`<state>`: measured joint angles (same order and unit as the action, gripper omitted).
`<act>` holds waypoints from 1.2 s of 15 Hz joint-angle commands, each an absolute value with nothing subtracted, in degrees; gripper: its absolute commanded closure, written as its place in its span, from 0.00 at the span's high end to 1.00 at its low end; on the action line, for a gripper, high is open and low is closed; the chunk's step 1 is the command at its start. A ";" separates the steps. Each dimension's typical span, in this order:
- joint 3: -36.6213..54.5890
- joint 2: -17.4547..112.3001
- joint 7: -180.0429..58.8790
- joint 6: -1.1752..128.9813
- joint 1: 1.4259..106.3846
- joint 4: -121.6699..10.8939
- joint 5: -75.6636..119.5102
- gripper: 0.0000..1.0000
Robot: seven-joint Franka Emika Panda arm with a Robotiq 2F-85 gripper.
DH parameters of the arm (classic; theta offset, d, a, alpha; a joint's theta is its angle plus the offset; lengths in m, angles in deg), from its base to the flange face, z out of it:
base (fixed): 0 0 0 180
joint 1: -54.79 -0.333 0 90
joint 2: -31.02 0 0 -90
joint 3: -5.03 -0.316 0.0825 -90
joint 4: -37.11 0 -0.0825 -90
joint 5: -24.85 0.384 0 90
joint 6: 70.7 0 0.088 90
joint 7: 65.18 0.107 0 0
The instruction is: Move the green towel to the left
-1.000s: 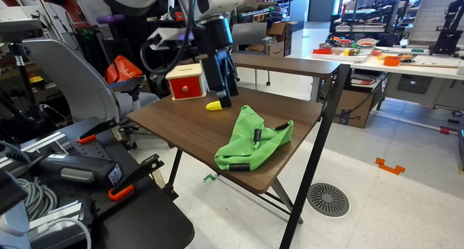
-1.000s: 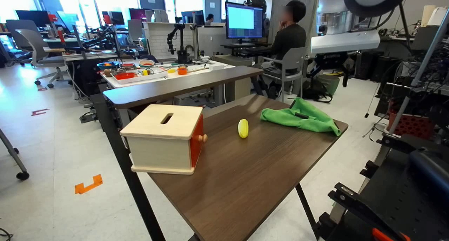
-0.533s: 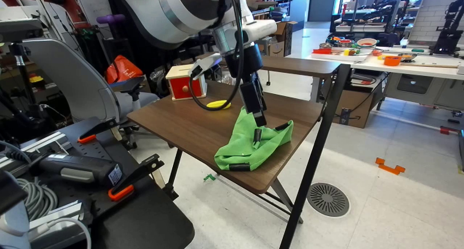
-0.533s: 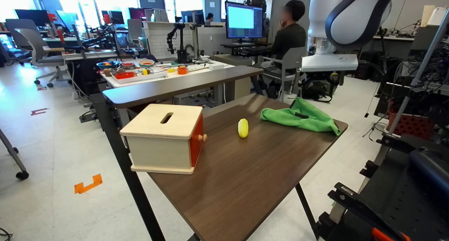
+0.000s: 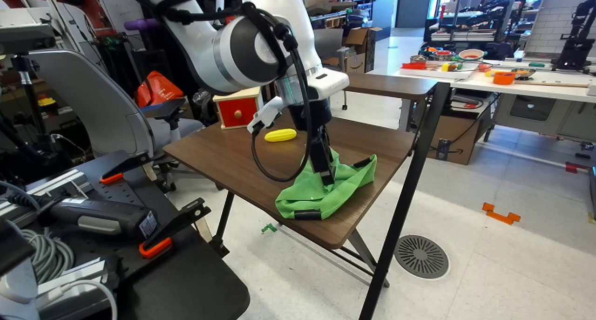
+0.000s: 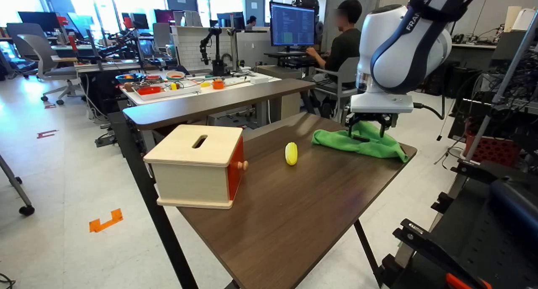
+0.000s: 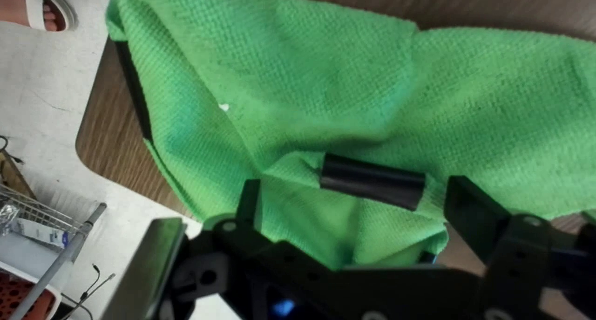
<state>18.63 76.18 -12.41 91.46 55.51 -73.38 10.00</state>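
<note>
The green towel (image 5: 300, 196) lies crumpled near a corner of the brown table (image 5: 228, 145). It shows in both exterior views (image 6: 380, 148) and fills much of the wrist view (image 7: 316, 73). It carries black strips, one of them (image 7: 372, 181) on a raised fold. My gripper (image 6: 365, 134) is open, pointing down, low over the middle of the towel; it also shows in an exterior view (image 5: 328, 176). In the wrist view the fingers (image 7: 354, 189) stand apart on either side of the black-strip fold, with nothing held. Whether the fingertips touch the cloth I cannot tell.
A yellow corn-like object (image 5: 280, 135) lies on the table between the towel and a wooden box with a red drawer (image 6: 193, 175). A raised shelf (image 6: 218, 100) runs along one side of the table. A dark bench with tools (image 5: 186, 273) stands nearby.
My gripper has moved from near the yellow object across to the towel and come down low over it. The towel, yellow object and box have not moved.
</note>
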 commanded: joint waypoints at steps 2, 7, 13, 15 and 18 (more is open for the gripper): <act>18.45 78.38 -19.00 93.27 53.84 -72.93 16.56 1.00; 14.49 75.82 -27.52 92.58 54.31 -75.54 21.79 1.00; 11.59 75.24 -36.23 91.50 53.99 -76.69 27.13 1.00; 11.17 75.20 -38.26 91.19 54.03 -77.01 28.80 1.00; 11.38 74.69 -40.52 90.89 54.13 -77.50 30.16 1.00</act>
